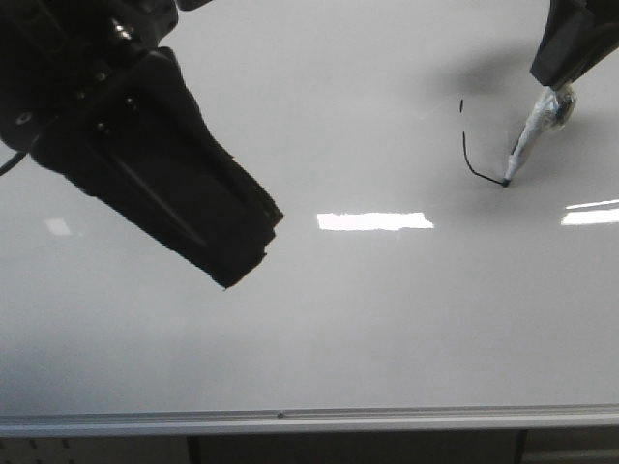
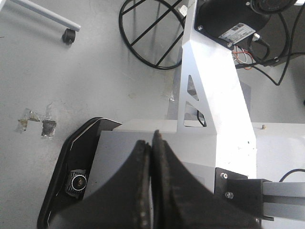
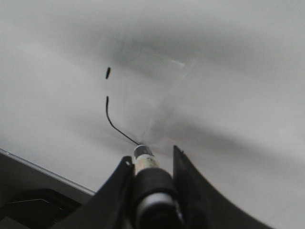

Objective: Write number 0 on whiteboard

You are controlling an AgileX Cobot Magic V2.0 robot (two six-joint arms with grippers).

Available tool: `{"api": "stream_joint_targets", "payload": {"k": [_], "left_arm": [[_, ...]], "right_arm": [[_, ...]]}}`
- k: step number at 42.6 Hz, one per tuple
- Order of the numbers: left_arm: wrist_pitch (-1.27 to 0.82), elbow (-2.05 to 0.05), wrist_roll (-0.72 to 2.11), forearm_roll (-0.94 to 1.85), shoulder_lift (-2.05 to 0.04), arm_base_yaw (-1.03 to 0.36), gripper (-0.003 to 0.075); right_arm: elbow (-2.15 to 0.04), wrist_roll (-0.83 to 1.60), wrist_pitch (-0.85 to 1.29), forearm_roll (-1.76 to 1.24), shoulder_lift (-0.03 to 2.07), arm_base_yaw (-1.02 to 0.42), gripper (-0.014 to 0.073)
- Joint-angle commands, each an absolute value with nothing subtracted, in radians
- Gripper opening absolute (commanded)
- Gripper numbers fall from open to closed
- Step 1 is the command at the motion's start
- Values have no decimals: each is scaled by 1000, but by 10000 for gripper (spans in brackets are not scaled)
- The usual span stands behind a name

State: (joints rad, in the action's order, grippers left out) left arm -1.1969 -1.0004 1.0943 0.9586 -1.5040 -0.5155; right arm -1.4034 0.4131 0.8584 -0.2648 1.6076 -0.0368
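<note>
1. Front view: right gripper (image 1: 561,92) clamps marker (image 1: 527,140), tip touching whiteboard (image 1: 338,329); number 0 (image 1: 474,164) only a left-side stroke, upper right of board.
2. Left wrist view: left gripper (image 2: 151,143) pressed together, empty, held clear of the writing.
3. Right wrist view: marker (image 3: 145,164) squeezed between fingers (image 3: 188,176), steadying the stroke (image 3: 116,124).

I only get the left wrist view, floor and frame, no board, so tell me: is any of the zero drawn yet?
Observer: Partly: the number 0 is just a short dash and a curved left side.
Operator: Pen on the board?
Observer: Yes, the marker in the right gripper touches the whiteboard at the stroke's lower end.
Operator: Left arm in the way?
Observer: No, the left gripper hangs at the board's left, apart from the stroke.
</note>
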Motion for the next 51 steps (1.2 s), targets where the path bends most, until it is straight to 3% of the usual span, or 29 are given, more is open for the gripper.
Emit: {"api": "stream_joint_targets", "payload": {"k": [1, 33, 51], "left_arm": [[-1231, -1028, 1091, 1023, -1466, -522, -20], [-1231, -1028, 1091, 1023, -1466, -522, -20], [-1231, -1028, 1091, 1023, -1466, -522, -20]], "right_arm": [[-1437, 376, 797, -204, 1566, -32, -67], [-1548, 335, 610, -226, 1517, -33, -67], [-1548, 335, 519, -278, 1518, -129, -67]]}}
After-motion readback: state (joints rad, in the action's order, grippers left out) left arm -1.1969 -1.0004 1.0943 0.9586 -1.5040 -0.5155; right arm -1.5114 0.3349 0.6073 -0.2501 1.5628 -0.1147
